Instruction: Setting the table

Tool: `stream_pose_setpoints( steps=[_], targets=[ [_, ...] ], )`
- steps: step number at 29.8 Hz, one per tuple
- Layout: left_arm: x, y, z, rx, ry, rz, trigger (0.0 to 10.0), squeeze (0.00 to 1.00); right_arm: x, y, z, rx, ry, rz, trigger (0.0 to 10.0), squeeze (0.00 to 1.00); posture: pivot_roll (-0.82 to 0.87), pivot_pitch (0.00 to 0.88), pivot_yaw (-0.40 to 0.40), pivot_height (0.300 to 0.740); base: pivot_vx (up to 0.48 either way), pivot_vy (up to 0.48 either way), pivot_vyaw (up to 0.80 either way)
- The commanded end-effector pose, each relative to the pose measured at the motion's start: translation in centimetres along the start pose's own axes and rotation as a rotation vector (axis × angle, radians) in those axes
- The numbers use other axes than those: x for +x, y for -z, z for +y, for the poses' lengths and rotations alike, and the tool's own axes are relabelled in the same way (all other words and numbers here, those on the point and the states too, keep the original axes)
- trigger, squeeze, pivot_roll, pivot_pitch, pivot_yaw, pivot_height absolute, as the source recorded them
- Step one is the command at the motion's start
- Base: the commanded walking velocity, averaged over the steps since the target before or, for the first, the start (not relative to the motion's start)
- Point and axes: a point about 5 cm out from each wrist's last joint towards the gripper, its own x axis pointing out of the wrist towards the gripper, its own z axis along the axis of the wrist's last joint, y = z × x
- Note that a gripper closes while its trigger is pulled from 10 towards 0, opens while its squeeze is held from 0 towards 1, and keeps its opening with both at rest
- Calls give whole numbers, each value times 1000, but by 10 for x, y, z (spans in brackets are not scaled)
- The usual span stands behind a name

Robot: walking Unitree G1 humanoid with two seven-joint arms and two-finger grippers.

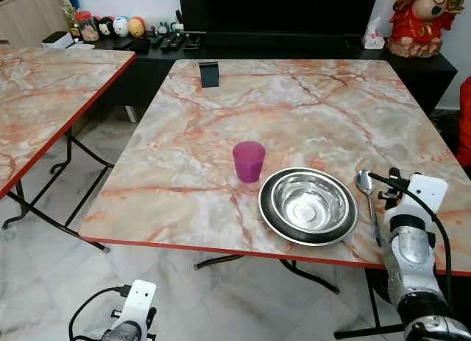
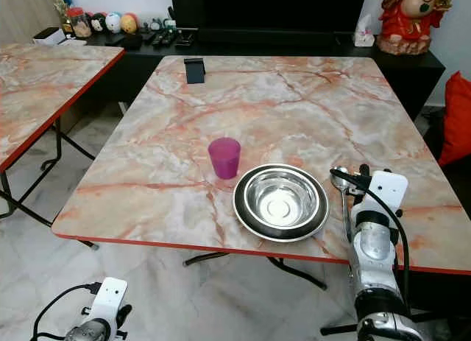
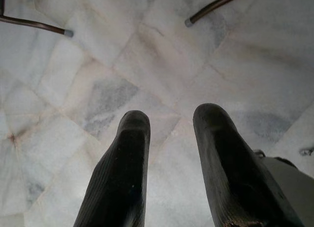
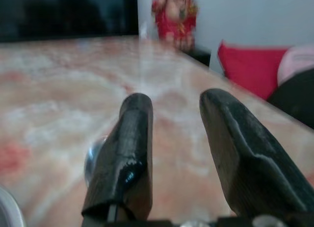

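Note:
On the marble table [image 1: 294, 105] a purple cup [image 1: 249, 161] stands upright near the middle. Just right of it sits a steel bowl [image 1: 309, 205], resting in a dark-rimmed plate. A metal spoon [image 1: 366, 185] lies right of the bowl, its handle pointing toward the table's front edge. My right gripper [image 1: 388, 185] hovers low over the table beside the spoon. In the right wrist view its fingers [image 4: 130, 153] are open, with nothing between them and the spoon's bowl [image 4: 93, 156] just outside one finger. My left gripper [image 3: 169, 138] hangs open over the floor, below the table's front edge.
A small black stand [image 1: 210, 74] sits at the table's far side. A second marble table [image 1: 44, 98] stands to the left across a floor gap. Behind are a black cabinet [image 1: 294, 46] with remotes, a red statue [image 1: 423, 20] and a red cushion [image 2: 456, 116].

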Motion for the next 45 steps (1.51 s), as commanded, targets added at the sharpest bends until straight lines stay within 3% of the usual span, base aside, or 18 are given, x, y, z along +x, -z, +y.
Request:
stream_pose_setpoints(
  steps=[1,5,12,18,22,45],
  targets=[
    [-1,4,2,10,-4,5,10000,0,2,-22,8,16,-18,-101,10000,0,45,17,30,740,0,0,0],
    [-1,4,3,10,-6,4,10000,0,-2,-36,15,26,-35,-162,10000,0,48,9,19,740,0,0,0],
    [-2,5,5,10,-20,-6,10000,0,-26,-55,30,55,-92,-205,10000,0,60,0,5,740,0,0,0],
    [-3,7,4,20,-11,-4,10000,0,-40,-50,24,15,-101,-148,10000,0,51,0,0,740,0,0,0],
    [-3,9,5,25,-9,1,10000,0,-47,-45,12,23,-62,-109,10000,0,49,0,-4,740,0,0,0],
    [-3,9,-3,-19,-15,12,10000,0,-38,-66,36,86,-105,-106,10000,0,37,0,-25,740,0,0,0]
  ],
)
